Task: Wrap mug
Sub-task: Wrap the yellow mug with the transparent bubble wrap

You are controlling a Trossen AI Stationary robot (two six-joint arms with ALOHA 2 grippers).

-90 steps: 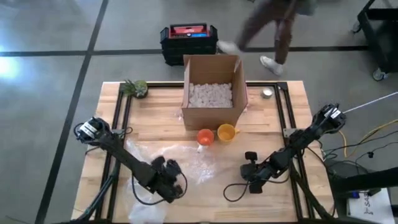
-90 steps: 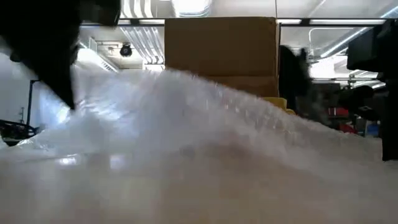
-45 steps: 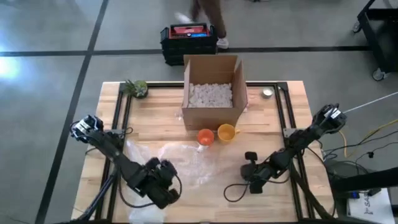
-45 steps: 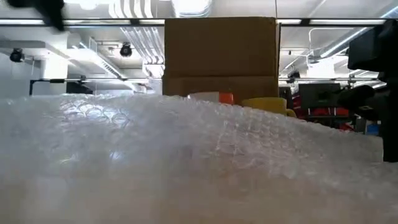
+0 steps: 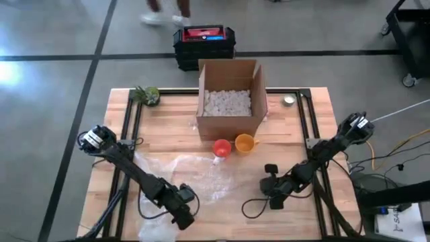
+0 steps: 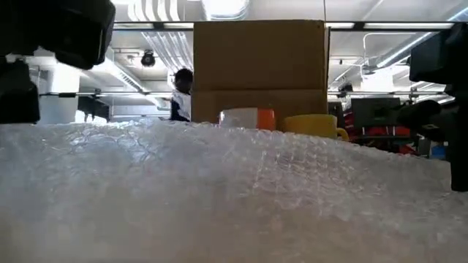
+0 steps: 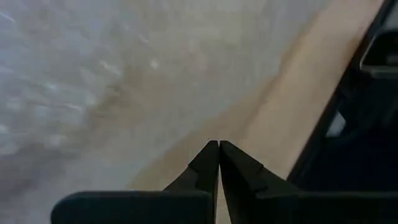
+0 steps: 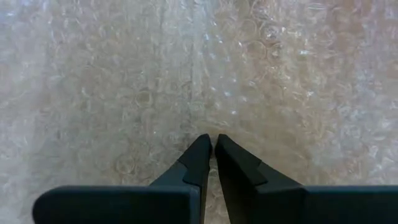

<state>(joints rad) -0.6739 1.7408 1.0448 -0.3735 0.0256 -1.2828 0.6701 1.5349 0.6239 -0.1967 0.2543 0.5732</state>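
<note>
Mugs (image 5: 233, 145) stand on wooden table (image 5: 175, 128) beside cardboard box (image 5: 230, 101).

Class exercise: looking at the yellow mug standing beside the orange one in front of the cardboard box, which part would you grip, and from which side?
Probably the yellow mug by its handle, which sticks out on the side away from the orange mug. Coming from that open side avoids both its neighbour and the cardboard box behind.

- An open cardboard box (image 5: 231, 97) is sitting at the back middle of the wooden table (image 5: 302, 128).
- A red-orange mug (image 5: 221, 148) and a yellow mug (image 5: 244, 142) are standing side by side just in front of it.
- A clear bubble-wrap sheet (image 5: 195, 171) is lying nearer the front, left of centre.
</note>
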